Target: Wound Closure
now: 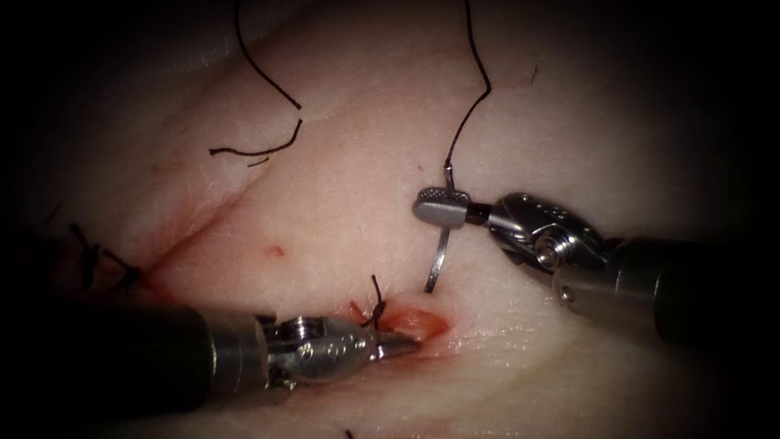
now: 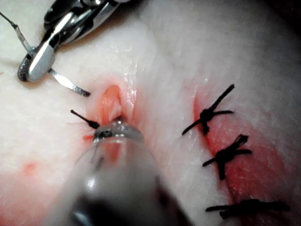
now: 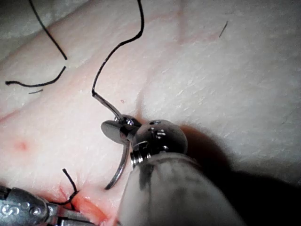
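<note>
**Needle held above the open end of the cut**

Right of centre in the endoscope view, the right tool [image 1: 440, 207] has its jaws pressed together on the needle [image 1: 439, 256], gripping it near the thread end of its curve. That curved, silvery needle hangs below the jaws with its point free just above the tissue [image 1: 569, 122], not in it, a little above and right of the cut [image 1: 418, 323]. Dark thread [image 1: 471, 97] runs from the needle's top up toward the upper edge of the frame. Lower left, the left tool [image 1: 398, 345] lies with its tip at the open, reddish end of the cut; its jaws look pressed together, and I cannot tell whether they pinch the tissue edge. A short thread end [image 1: 377, 301] stands up just beside that tip. Dark knotted stitches [image 2: 211, 115] cross the cut in the left wrist view, and a loose piece of thread [image 1: 268, 122] lies at the upper left.
</note>
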Robot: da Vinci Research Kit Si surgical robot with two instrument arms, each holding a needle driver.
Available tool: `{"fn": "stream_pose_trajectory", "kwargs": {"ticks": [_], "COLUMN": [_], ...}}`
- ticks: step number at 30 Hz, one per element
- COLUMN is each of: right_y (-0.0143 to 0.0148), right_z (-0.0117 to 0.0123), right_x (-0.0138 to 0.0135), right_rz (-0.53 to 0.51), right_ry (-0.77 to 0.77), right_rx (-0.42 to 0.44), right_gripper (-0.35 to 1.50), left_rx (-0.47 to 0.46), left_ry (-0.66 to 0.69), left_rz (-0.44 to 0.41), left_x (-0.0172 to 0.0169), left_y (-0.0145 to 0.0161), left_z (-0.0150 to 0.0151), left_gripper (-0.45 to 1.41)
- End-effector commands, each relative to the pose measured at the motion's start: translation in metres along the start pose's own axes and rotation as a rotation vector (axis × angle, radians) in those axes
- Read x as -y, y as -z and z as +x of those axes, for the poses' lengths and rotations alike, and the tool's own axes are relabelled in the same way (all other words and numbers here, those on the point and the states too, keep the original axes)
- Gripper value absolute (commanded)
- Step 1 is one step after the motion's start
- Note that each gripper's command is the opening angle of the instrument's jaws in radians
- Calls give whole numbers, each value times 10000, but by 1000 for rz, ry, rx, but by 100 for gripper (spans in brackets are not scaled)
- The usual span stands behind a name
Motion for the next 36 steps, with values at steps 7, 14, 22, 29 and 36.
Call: {"fn": "stream_pose_trajectory", "kwargs": {"ticks": [7,14,22,29,36], "right_y": [-18,-26,-30,-24,-23], "right_z": [-11,-15,-24,-33,-44], "right_x": [4,10,13,17,22], "right_rz": [47,147,211,204,209], "right_ry": [-79,-147,-228,-338,-388], "right_rx": [11,42,93,115,134], "right_gripper": [-35,-35,-35,-35,-35], "left_rx": [0,-1,-2,-1,-1], "left_ry": [-1,5,-4,-9,-8], "left_rz": [0,-3,-12,-12,-15], "left_x": [1,-1,1,2,3], "left_y": [-8,-4,3,3,4], "left_z": [0,-1,-2,-1,0], "left_gripper": [-15,-15,-15,-15,-15]}}
